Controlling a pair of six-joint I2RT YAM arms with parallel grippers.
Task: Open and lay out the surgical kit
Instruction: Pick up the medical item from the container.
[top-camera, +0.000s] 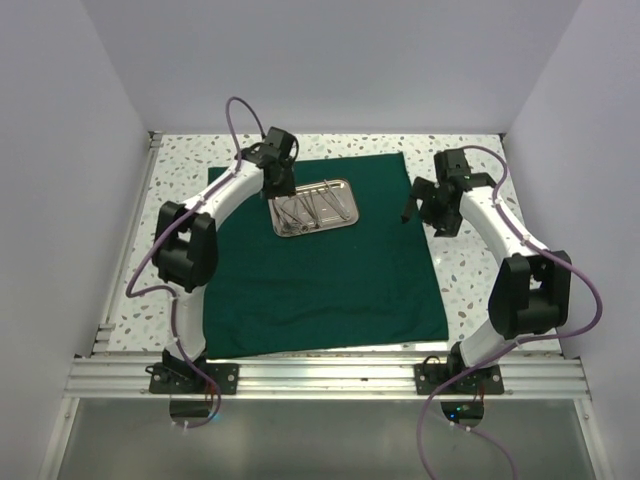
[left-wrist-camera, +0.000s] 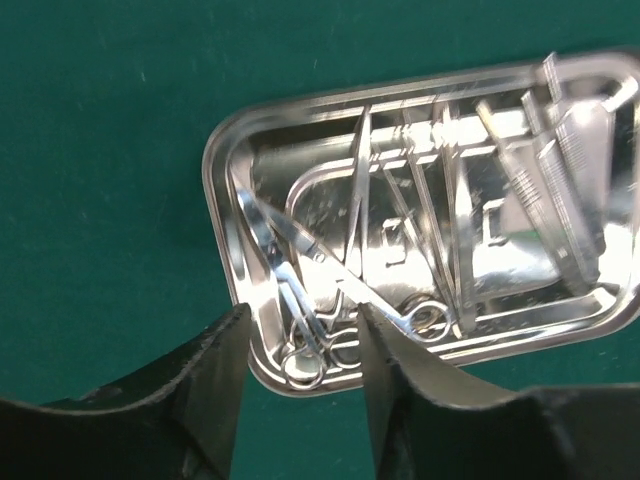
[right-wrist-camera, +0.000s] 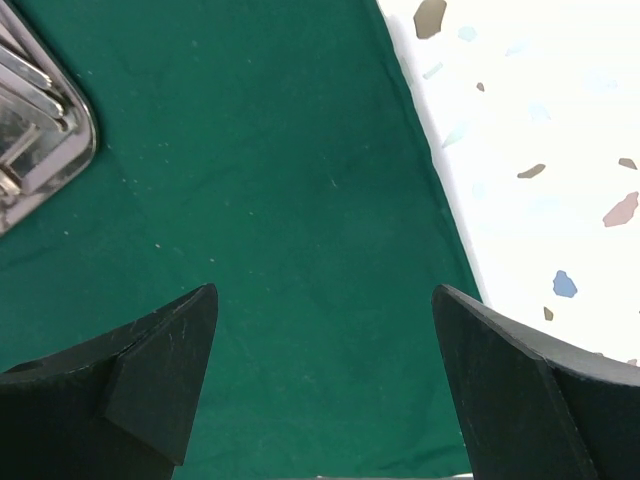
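The dark green cloth wrap (top-camera: 330, 270) lies spread flat on the table. The shiny steel tray (top-camera: 316, 207) sits on its far middle part and holds several silver scissors, forceps and tweezers (left-wrist-camera: 420, 230). My left gripper (top-camera: 275, 192) hangs over the tray's left end, open and empty; in the left wrist view (left-wrist-camera: 303, 325) its fingers straddle the ring handles of scissors (left-wrist-camera: 305, 355) at the tray's (left-wrist-camera: 225, 160) corner. My right gripper (top-camera: 410, 212) is open and empty above the cloth's right edge (right-wrist-camera: 300, 200). The tray's corner (right-wrist-camera: 40, 140) shows at the left of the right wrist view.
The speckled white tabletop (top-camera: 470, 280) shows around the cloth and right of the cloth's hem (right-wrist-camera: 540, 150). White walls enclose the table on three sides. An aluminium rail (top-camera: 330, 375) runs along the near edge, with another along the left side.
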